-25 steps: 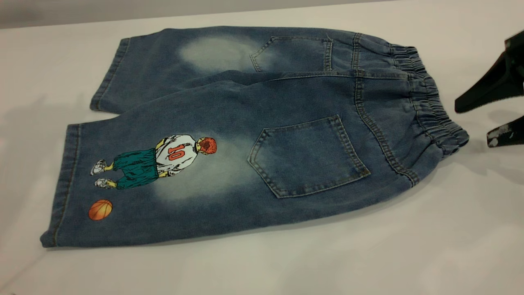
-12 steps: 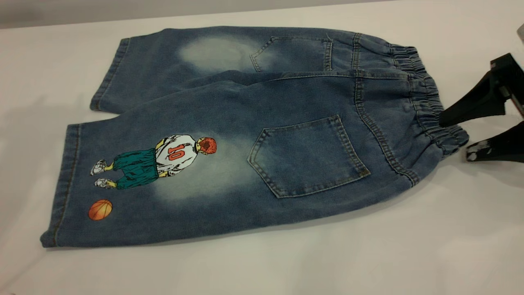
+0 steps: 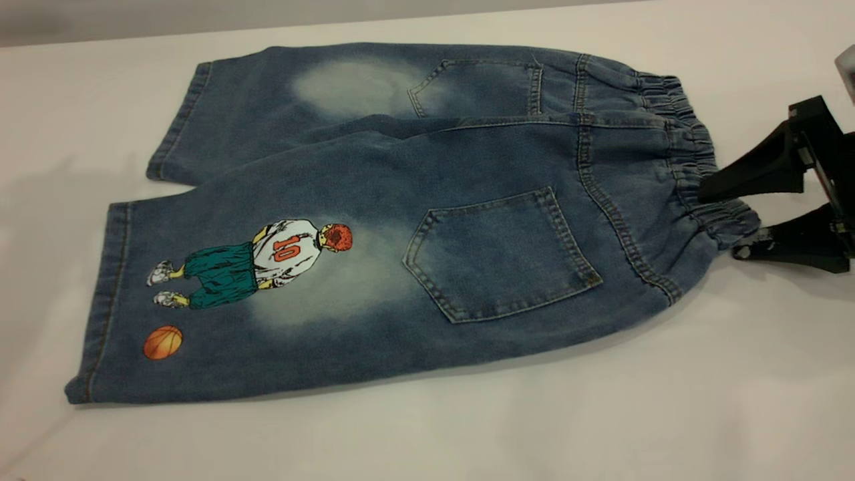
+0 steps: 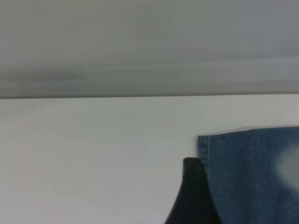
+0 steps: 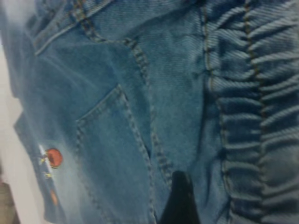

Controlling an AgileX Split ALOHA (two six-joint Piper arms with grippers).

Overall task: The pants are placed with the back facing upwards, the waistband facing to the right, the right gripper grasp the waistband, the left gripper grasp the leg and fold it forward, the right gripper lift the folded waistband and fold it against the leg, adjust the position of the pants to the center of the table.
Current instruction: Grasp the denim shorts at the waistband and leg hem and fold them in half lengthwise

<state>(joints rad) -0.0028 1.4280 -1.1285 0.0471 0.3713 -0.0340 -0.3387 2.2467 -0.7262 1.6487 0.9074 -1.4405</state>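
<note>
The exterior view looks down at a slant across the white counter (image 3: 427, 441), near enough that the pants (image 3: 401, 220) fill most of its width, with the waistband (image 3: 695, 167) at its right. The right wrist view sits very close above that same waistband (image 5: 252, 116), showing mostly denim, a back pocket (image 5: 117, 158) and a sliver of the print. The left wrist view looks down at a slant from well above the counter (image 4: 93, 154) toward a pale wall, sharing the counter and the lower part of a leg with the exterior view.
</note>
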